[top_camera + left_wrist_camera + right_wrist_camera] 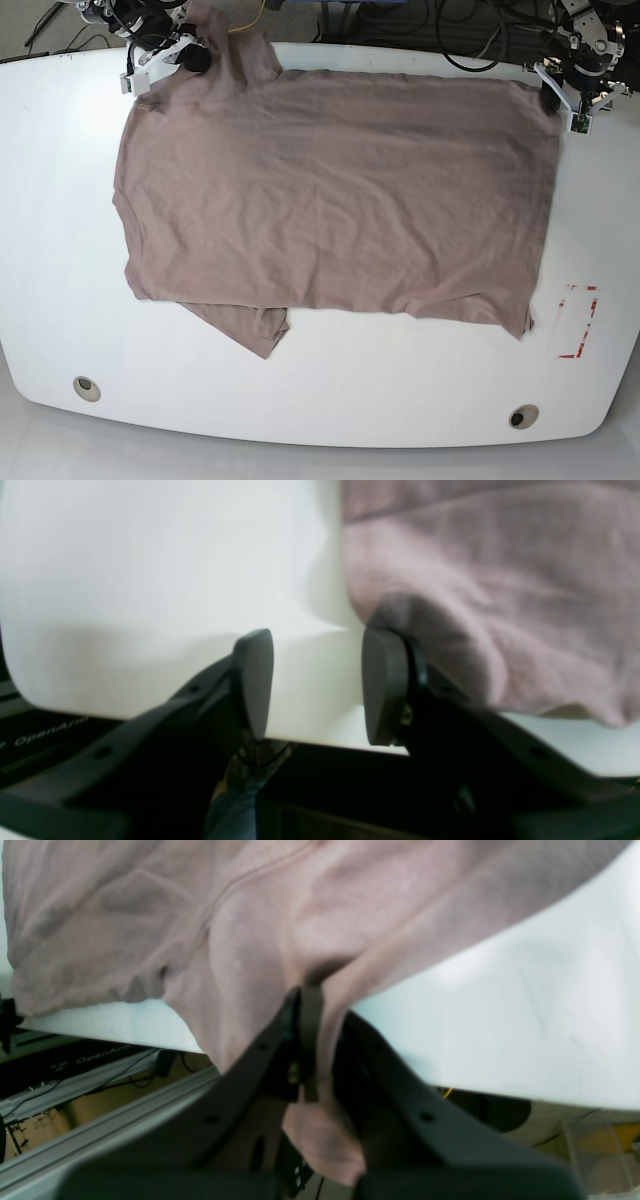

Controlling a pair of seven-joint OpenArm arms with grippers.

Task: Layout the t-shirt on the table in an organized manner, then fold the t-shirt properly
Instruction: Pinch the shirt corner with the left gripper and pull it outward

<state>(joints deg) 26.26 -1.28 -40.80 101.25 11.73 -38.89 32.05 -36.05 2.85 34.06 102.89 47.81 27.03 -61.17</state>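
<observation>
Jaws: right gripper (312,1040) pinching t-shirt (330,200) sleeve, left gripper (317,685) spread, empty beside hem; tug sleeve outward w/ cloth low on bench (330,410), avoid bunching.

Both arms were parked up at the far edge of the worktop (60,200), one at each corner. Right gripper (312,1040) had its jaws clamped tight, a fold of the t-shirt (330,200) pinched between them. Left gripper (317,685) sat with its jaws parted, nothing between them, one pad just touching the shirt's edge.
</observation>
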